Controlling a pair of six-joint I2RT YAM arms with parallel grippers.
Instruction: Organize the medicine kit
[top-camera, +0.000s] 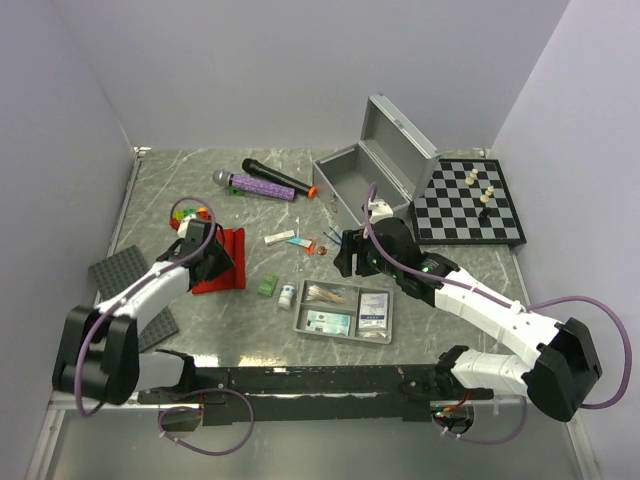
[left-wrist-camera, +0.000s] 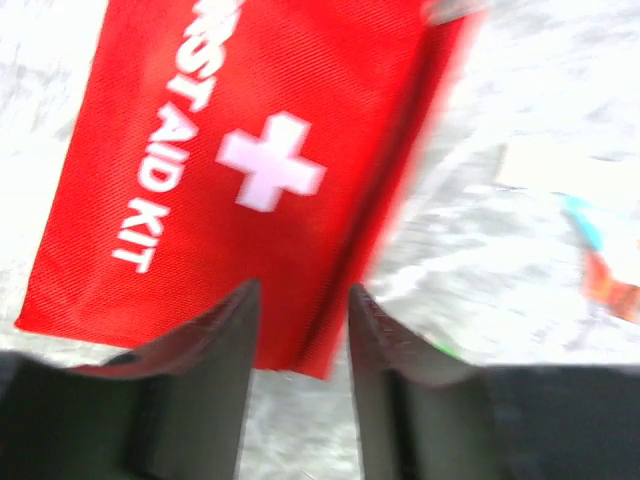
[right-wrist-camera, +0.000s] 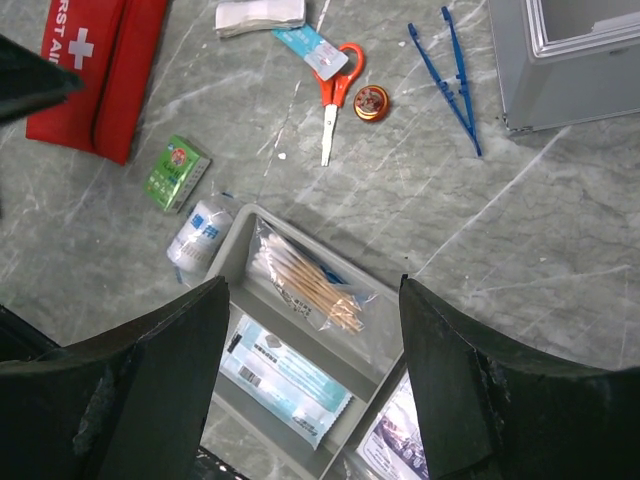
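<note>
Hovering with the left gripper (left-wrist-camera: 300, 290) low over the red fabric pouch (left-wrist-camera: 250, 150) with its white cross, fingers parted and nothing pinched between them. The pouch's near edge shows in the gap, blurred. Finding that pouch left of centre on the grey marbled table (top-camera: 250, 325), with a dark grey studded plate (top-camera: 120, 272) nearer the left wall.

Holding the right gripper (right-wrist-camera: 315, 282) wide apart and empty above the grey divided plastic tray (top-camera: 300, 320), directly over a clear bag of cotton swabs (right-wrist-camera: 300, 285) and a pale blue flat packet (right-wrist-camera: 285, 385) in separate compartments.

Noting a small green packet (right-wrist-camera: 175, 172) and a white roll (right-wrist-camera: 198, 235) just beside the tray's left edge.

Seeing orange-handled scissors (right-wrist-camera: 335, 85), a small round tin (right-wrist-camera: 371, 101) and blue plastic tweezers (right-wrist-camera: 455, 75) scattered on the table between the tray and the boxy silver-grey metal case (top-camera: 350, 180), lid thrown back, far of centre.

Showing bare marble to the right of the tray, out to the table's right edge — and a black-and-white chessboard (top-camera: 468, 205) just right of the case.
</note>
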